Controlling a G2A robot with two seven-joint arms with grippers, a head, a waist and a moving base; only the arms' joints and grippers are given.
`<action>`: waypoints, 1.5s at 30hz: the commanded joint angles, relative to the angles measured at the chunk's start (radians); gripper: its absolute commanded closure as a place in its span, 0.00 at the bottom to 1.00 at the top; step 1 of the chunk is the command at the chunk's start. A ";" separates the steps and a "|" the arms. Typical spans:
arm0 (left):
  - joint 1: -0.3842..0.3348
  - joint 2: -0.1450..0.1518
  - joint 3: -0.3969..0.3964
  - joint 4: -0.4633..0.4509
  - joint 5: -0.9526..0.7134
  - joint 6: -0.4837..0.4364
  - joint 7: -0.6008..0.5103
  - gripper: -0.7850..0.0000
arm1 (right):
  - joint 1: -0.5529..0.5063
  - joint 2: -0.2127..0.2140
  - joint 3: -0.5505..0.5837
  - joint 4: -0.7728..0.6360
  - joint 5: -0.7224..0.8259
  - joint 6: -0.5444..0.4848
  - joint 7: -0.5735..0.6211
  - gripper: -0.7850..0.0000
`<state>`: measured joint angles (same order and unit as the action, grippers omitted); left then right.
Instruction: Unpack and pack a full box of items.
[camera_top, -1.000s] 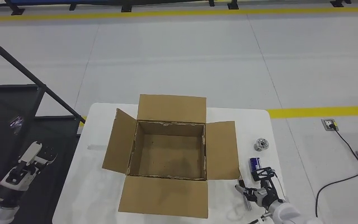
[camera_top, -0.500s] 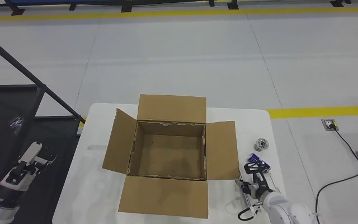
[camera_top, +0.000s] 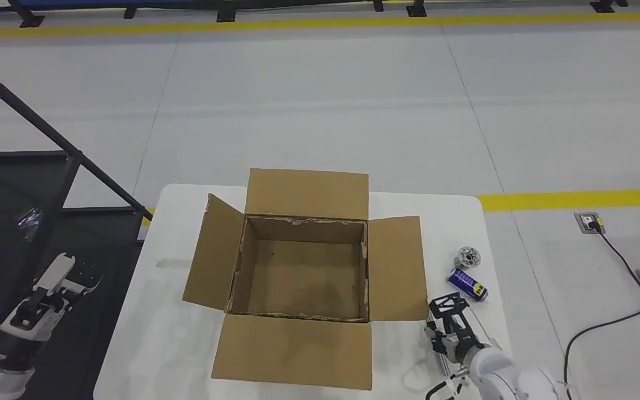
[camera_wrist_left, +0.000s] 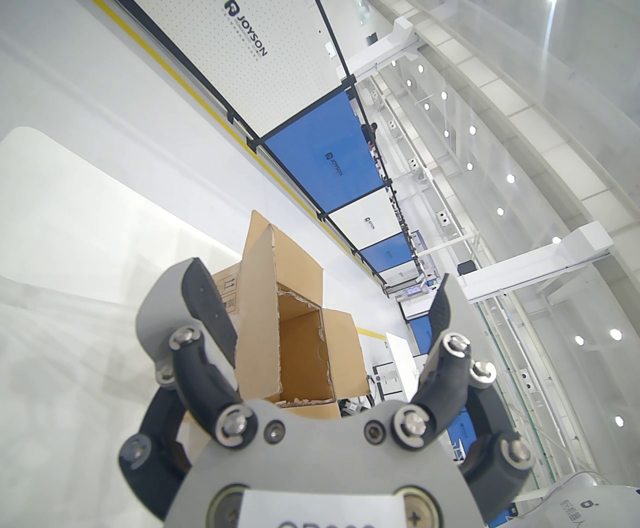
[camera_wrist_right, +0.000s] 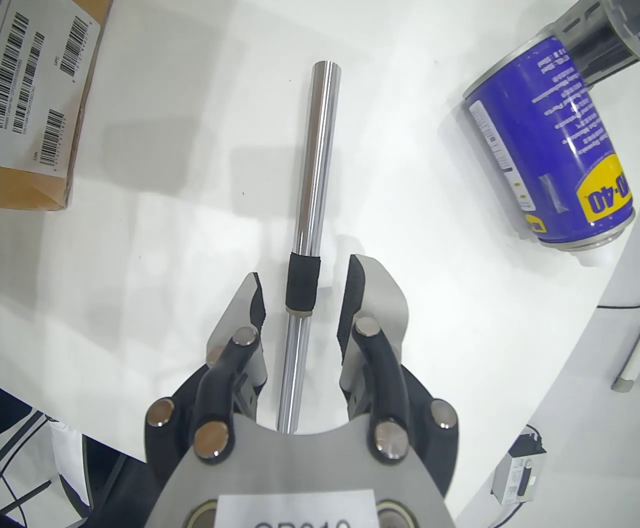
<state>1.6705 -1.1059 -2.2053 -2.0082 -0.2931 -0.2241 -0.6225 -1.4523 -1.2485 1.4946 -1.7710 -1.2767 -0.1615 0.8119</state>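
Note:
An open cardboard box (camera_top: 305, 275) stands in the middle of the white table (camera_top: 190, 330), its inside bare. My right gripper (camera_wrist_right: 305, 285) is open at the table's near right corner, its fingers on either side of a shiny metal rod (camera_wrist_right: 315, 165) with a black band, lying flat. The same gripper (camera_top: 448, 322) sits low over the table in the top view. A blue spray can (camera_wrist_right: 550, 150) lies on its side beside it (camera_top: 468, 283). My left gripper (camera_wrist_left: 325, 305) is open and holds nothing, off the table's left side (camera_top: 60, 275).
A small silvery round part (camera_top: 467, 257) rests beyond the can. The box's right flap (camera_wrist_right: 40, 100), with barcode labels, lies close to the rod. The table's near and right edges are right by my right gripper. A dark frame (camera_top: 60, 150) stands at the left.
My right gripper has shifted left from the can and now straddles the rod. The blue can has moved a little farther from the near edge. The left arm has kept still.

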 joint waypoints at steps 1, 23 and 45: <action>0.000 0.000 0.000 0.000 0.000 0.000 0.000 0.00 | 0.014 0.001 -0.009 0.009 -0.001 -0.007 0.014 0.54; 0.000 0.000 0.000 0.000 0.000 0.000 0.000 0.00 | 0.136 0.003 -0.083 0.092 -0.024 0.015 0.180 0.90; 0.000 0.000 0.000 0.000 0.000 0.000 0.000 0.00 | -0.204 0.020 0.255 -0.497 0.112 0.147 -0.128 1.00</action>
<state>1.6705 -1.1059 -2.2053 -2.0082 -0.2931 -0.2241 -0.6225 -1.6368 -1.2274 1.7457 -2.2182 -1.1575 -0.0238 0.7212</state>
